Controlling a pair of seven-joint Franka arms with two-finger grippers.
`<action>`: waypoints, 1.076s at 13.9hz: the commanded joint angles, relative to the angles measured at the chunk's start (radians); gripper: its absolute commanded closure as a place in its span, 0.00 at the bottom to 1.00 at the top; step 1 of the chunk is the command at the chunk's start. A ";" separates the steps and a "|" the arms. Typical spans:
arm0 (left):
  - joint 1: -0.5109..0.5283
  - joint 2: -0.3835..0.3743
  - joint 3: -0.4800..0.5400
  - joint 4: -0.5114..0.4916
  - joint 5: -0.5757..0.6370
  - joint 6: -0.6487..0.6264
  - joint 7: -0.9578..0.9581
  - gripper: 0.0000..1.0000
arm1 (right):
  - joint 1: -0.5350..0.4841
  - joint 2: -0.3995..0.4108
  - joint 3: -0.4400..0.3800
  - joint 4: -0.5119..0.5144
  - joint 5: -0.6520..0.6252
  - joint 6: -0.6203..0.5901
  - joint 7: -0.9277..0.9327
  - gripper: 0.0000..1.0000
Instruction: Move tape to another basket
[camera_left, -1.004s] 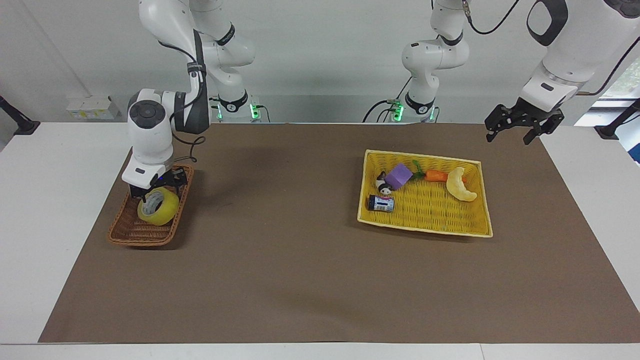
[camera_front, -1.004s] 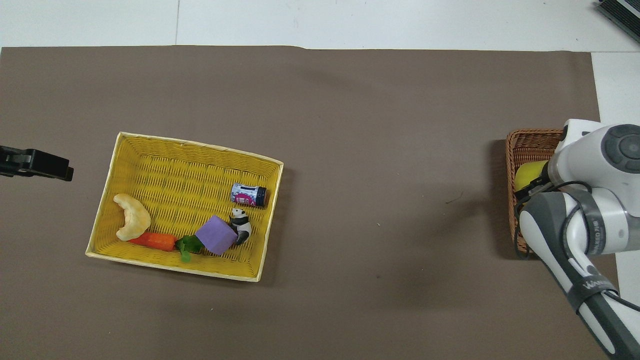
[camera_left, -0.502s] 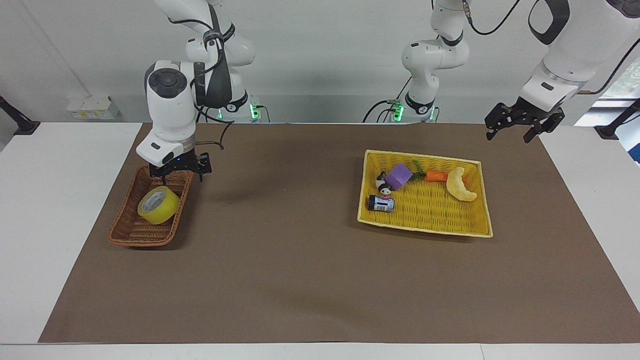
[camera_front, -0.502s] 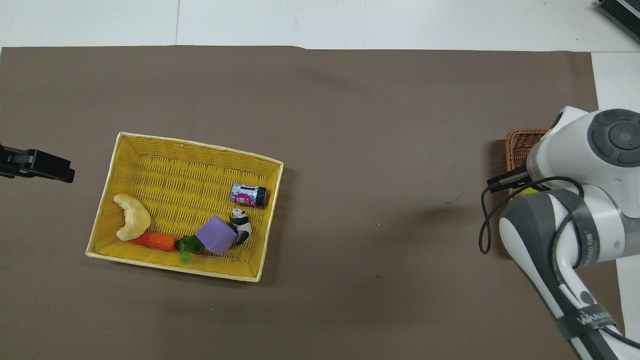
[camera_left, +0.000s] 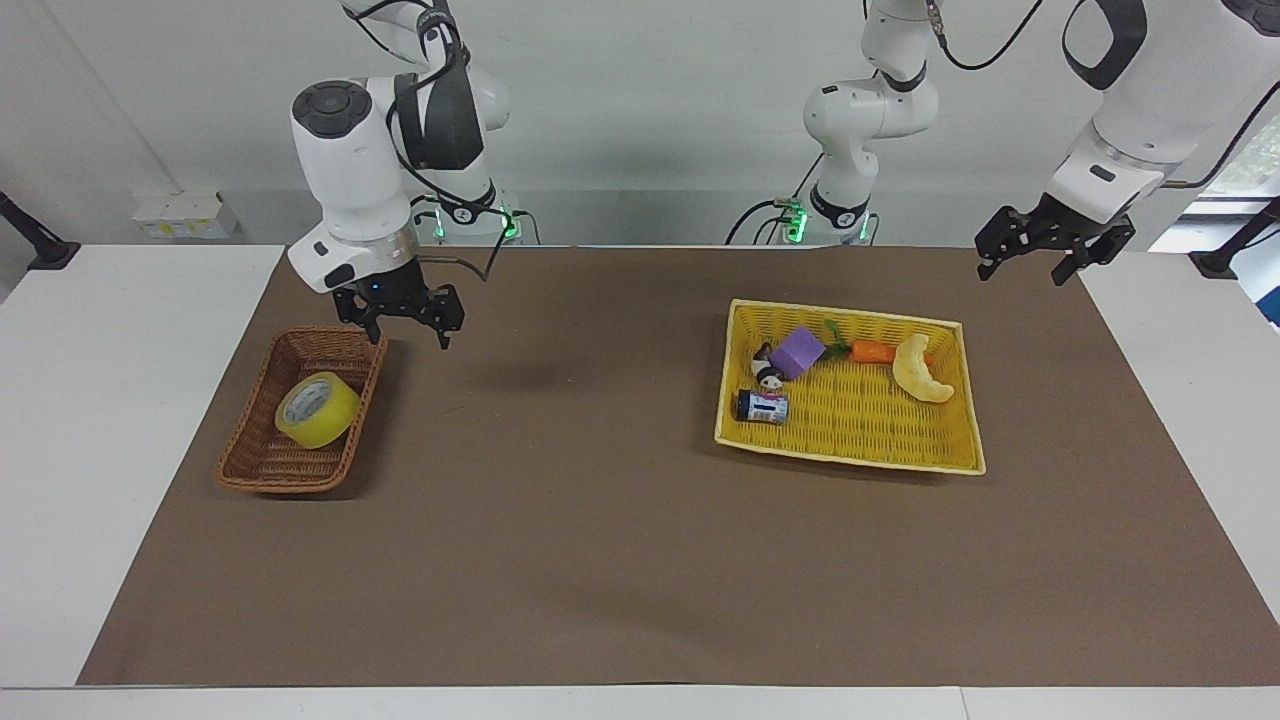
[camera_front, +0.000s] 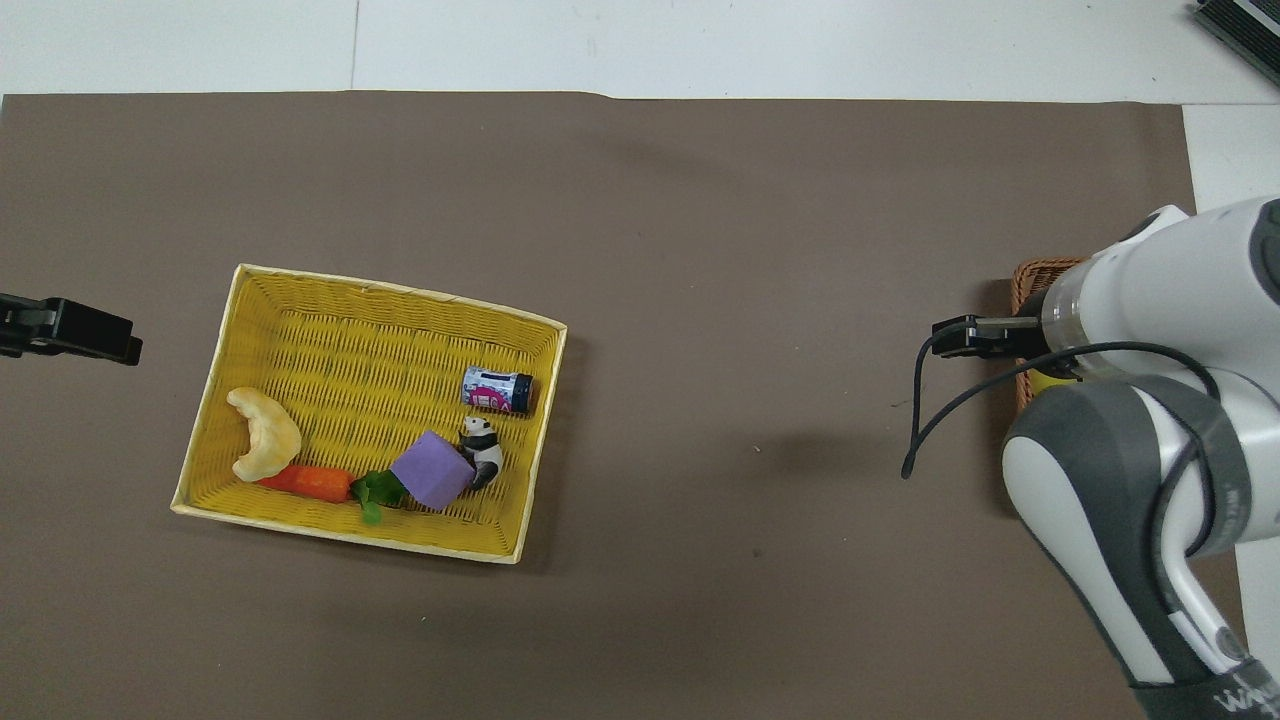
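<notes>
The tape (camera_left: 317, 410), a yellow roll with a pale core, lies on its own in the small brown wicker basket (camera_left: 252, 472) at the right arm's end of the table. My right gripper (camera_left: 407, 326) hangs open and empty above the mat, just past the basket's side that faces the table's middle. In the overhead view the right arm covers most of the basket (camera_front: 1036, 276), and only a sliver of the tape (camera_front: 1050, 379) shows. My left gripper (camera_left: 1022, 271) waits open and empty over the mat, near its edge at the left arm's end of the table, also seen in the overhead view (camera_front: 100, 340).
A larger yellow tray basket (camera_left: 850, 314) sits toward the left arm's end of the table. It holds a purple block (camera_left: 797, 351), a toy carrot (camera_left: 872, 351), a pale crescent toy (camera_left: 920, 370), a panda figure (camera_left: 768, 374) and a small can (camera_left: 763, 406). A brown mat (camera_left: 560, 520) covers the table.
My right gripper has risen out of the wicker basket and shifted toward the table's middle, leaving the tape lying in the basket. The left arm has hardly moved.
</notes>
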 joint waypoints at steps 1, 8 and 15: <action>0.008 0.007 -0.007 0.017 0.014 -0.024 0.012 0.00 | -0.010 -0.001 0.007 0.116 0.043 -0.113 0.068 0.00; 0.010 0.007 -0.007 0.014 0.012 -0.014 -0.002 0.00 | -0.028 -0.016 -0.057 0.383 0.046 -0.371 0.062 0.00; 0.002 0.005 -0.007 0.012 0.012 -0.021 -0.031 0.00 | -0.028 -0.053 -0.084 0.351 0.074 -0.373 0.055 0.00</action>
